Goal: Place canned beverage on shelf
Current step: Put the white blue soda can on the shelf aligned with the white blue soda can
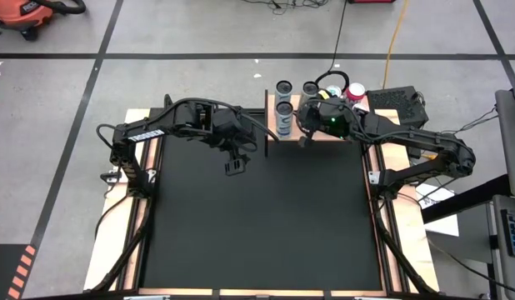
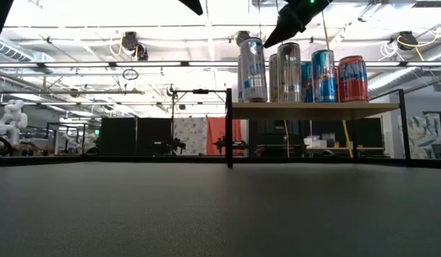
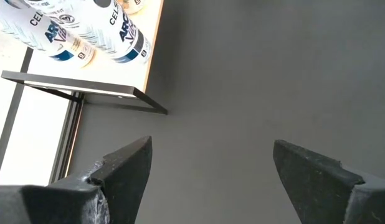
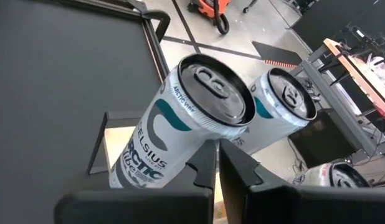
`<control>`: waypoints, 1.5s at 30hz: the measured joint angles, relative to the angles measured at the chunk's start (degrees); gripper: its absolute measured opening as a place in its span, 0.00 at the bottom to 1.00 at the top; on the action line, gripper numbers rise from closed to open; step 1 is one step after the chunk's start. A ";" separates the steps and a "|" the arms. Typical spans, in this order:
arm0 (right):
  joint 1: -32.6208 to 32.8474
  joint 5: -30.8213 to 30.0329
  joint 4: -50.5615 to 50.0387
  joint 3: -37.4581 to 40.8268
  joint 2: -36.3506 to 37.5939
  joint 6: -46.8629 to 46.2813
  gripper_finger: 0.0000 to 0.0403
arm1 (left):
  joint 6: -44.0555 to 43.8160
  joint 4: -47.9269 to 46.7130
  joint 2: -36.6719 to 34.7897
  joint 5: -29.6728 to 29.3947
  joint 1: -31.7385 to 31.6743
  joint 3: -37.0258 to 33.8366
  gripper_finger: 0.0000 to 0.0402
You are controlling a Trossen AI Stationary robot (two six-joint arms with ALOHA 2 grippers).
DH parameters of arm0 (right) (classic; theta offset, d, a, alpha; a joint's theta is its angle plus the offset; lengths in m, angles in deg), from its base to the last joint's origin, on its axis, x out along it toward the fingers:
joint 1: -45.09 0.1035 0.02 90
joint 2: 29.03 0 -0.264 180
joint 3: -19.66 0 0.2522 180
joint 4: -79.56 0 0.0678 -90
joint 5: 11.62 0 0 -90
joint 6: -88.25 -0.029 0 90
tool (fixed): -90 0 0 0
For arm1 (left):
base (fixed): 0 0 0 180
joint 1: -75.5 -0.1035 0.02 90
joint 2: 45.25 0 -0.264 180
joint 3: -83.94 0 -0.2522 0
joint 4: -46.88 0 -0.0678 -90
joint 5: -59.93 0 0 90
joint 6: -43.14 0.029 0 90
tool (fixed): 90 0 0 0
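With the left tool (image 1: 234, 164) spread empty over the worktop (image 1: 257, 225), the closed right tool (image 4: 217, 163) crowds the shelf (image 2: 313, 109)'s cans (image 2: 252, 69) and could topple one.

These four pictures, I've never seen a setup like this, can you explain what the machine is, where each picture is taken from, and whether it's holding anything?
It is a robot with two dark arms at a table covered by a black mat. One picture looks straight down from above, one looks level across the tabletop, and two come from cameras on the arms' wrists. At the far edge stands a small wooden shelf carrying several drink cans. The left gripper hangs open over the bare mat, holding nothing. The right gripper is shut and empty, hovering just above the shelf beside a white can.
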 joint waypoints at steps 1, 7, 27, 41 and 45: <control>0.00 0.00 -0.28 0.00 0.00 -0.01 0.00 | 0.00 0.00 0.00 0.00 0.01 0.00 0.83; 0.00 0.04 -2.00 0.00 0.02 -0.63 0.00 | 0.00 0.00 0.00 -0.02 0.00 0.00 0.83; 2.16 7.62 -8.77 0.07 1.36 -5.03 0.00 | -0.02 0.04 0.00 0.00 0.00 0.00 0.83; 2.21 7.84 -4.41 0.00 -2.12 -4.50 0.00 | 0.02 0.02 0.00 0.00 0.00 0.00 0.83; 2.21 7.82 -3.00 0.02 -2.36 -4.50 0.00 | 0.07 0.02 0.00 0.00 0.01 0.00 0.83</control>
